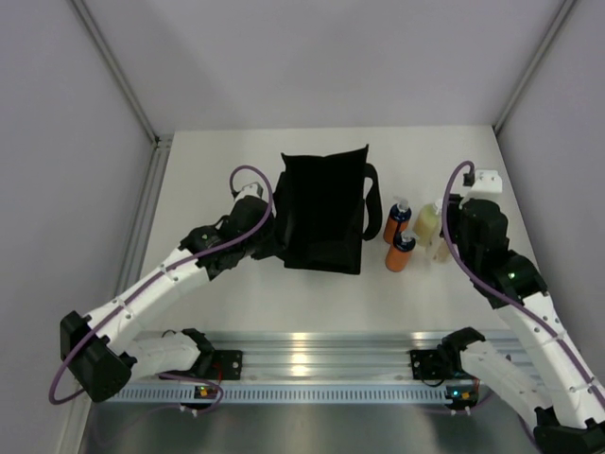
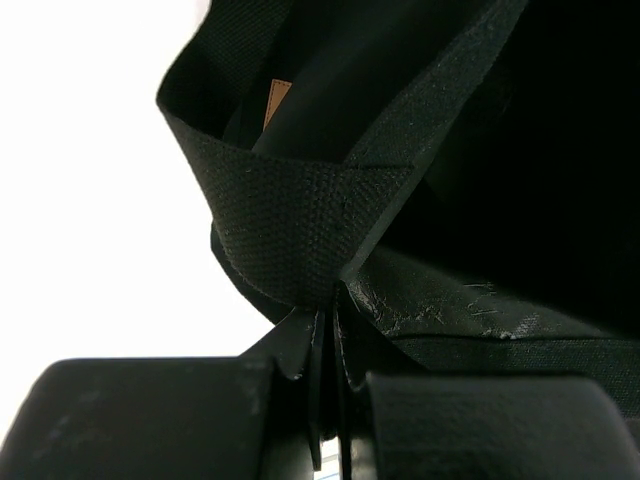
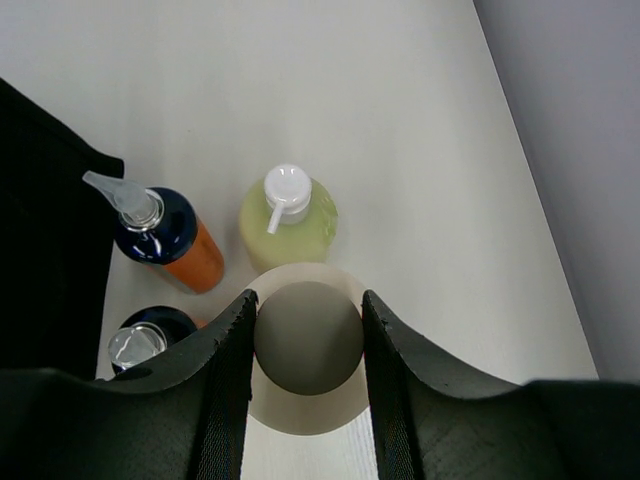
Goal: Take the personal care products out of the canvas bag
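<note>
The black canvas bag (image 1: 321, 213) stands at the table's middle, its strap rim filling the left wrist view (image 2: 290, 220). My left gripper (image 1: 271, 236) is shut on the bag's left rim, jaws pinched on the fabric (image 2: 325, 315). To the right of the bag stand two orange bottles (image 1: 396, 224) (image 1: 401, 255) and the yellow-green bottle (image 1: 427, 222). My right gripper (image 1: 442, 248) is over the beige bottle (image 3: 308, 338), which is lifted off the table with its cap held between the fingers (image 3: 305, 298). The right wrist view shows both orange bottles (image 3: 175, 250) (image 3: 150, 335) and the yellow-green one (image 3: 290, 225).
The bag's right edge (image 3: 50, 260) lies just left of the bottles. A tan label (image 2: 278, 100) shows inside the bag. The grey right wall (image 1: 558, 189) runs close to the right arm. The metal rail (image 1: 302, 364) crosses the near edge.
</note>
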